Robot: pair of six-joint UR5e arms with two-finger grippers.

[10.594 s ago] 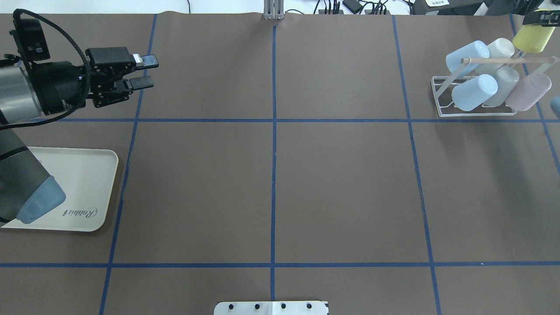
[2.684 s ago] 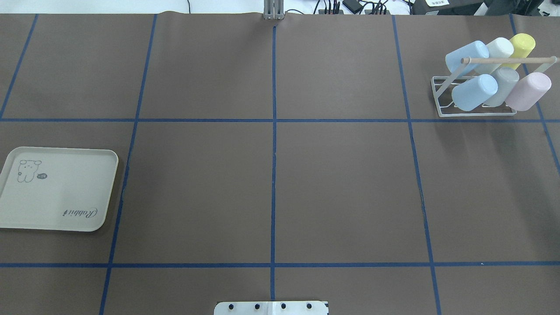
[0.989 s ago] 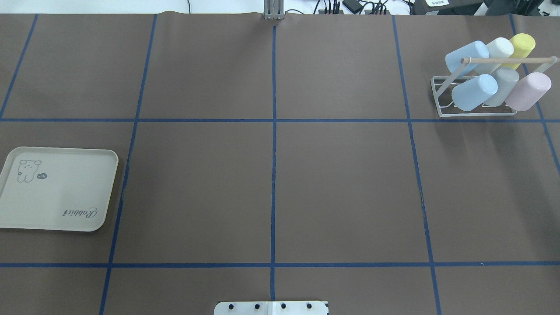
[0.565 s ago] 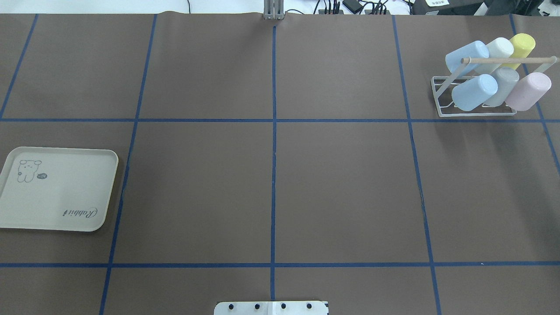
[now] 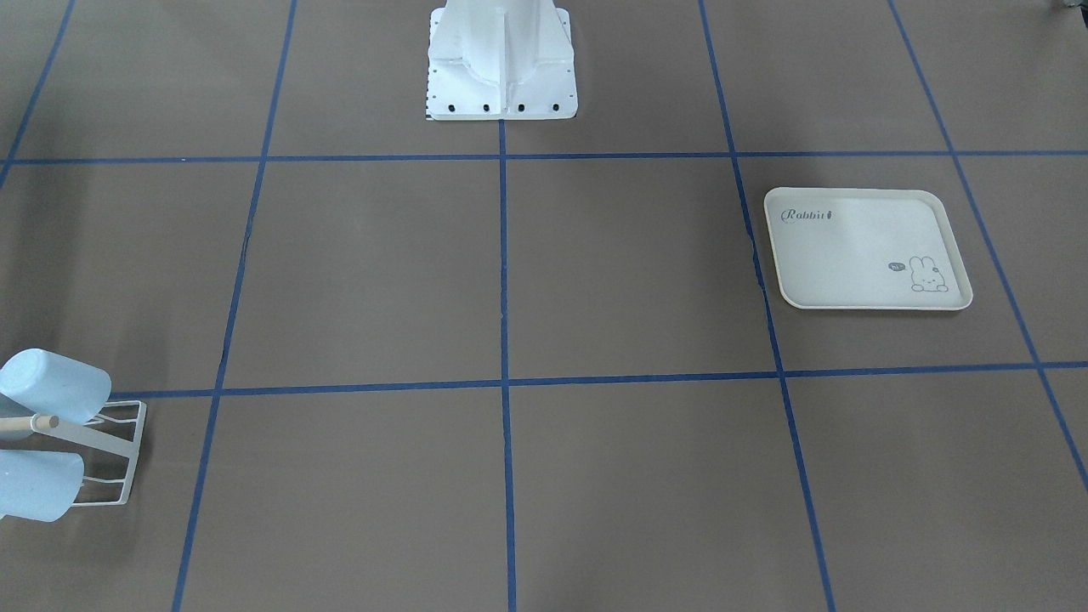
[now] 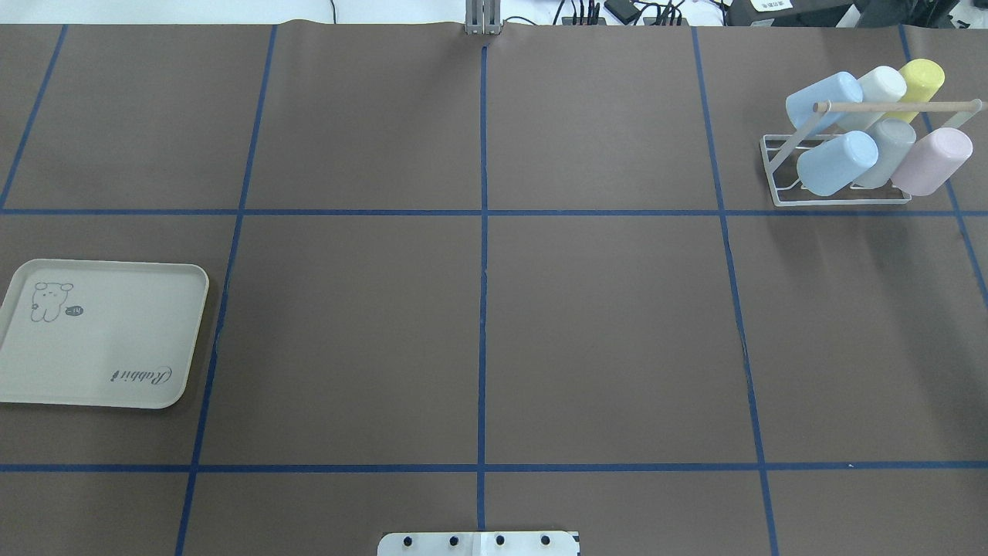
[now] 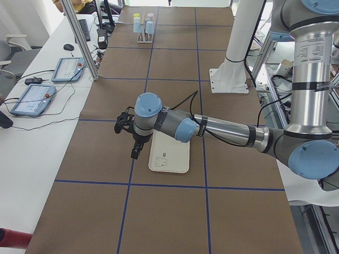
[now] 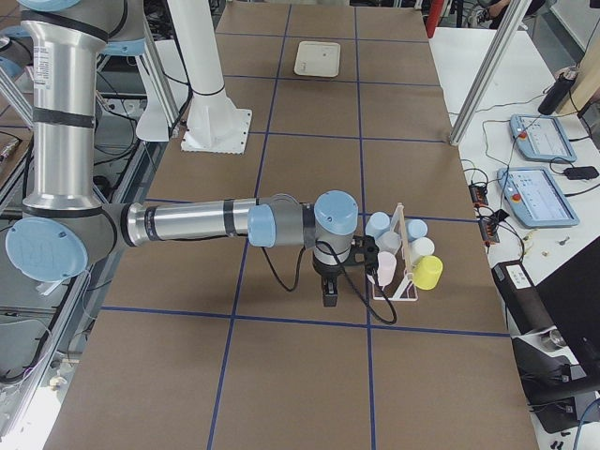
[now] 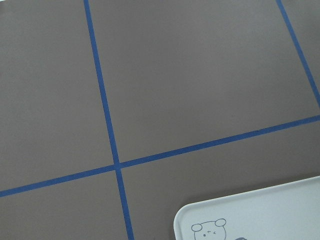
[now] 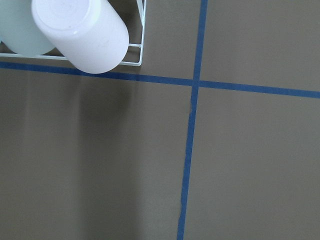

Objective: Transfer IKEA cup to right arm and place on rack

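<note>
The white wire rack stands at the far right corner of the brown worktop, inside a square of blue tape lines, and it carries six cups lying tilted under its wooden peg. In the back row are a light blue cup, a white cup and the yellow cup. In front of them are a second blue cup, a grey cup and a pink cup. The right tool hangs pointing down just beside the rack, next to the pink cup, with its arm stretched low across the worktop. It shows only in the side view, so I cannot tell whether its fingers are spread or pressed together. Its wrist camera looks down on the pink cup's base and a corner of the rack's wire frame. At the opposite end lies the cream rabbit-print tray, flat and well apart from the rack. The left tool points down at the tray's outer edge, and its state cannot be read from that side view either. The robot's white pedestal stands at the middle of the near edge. Control tablets lie on the white side table beyond the worktop.
</note>
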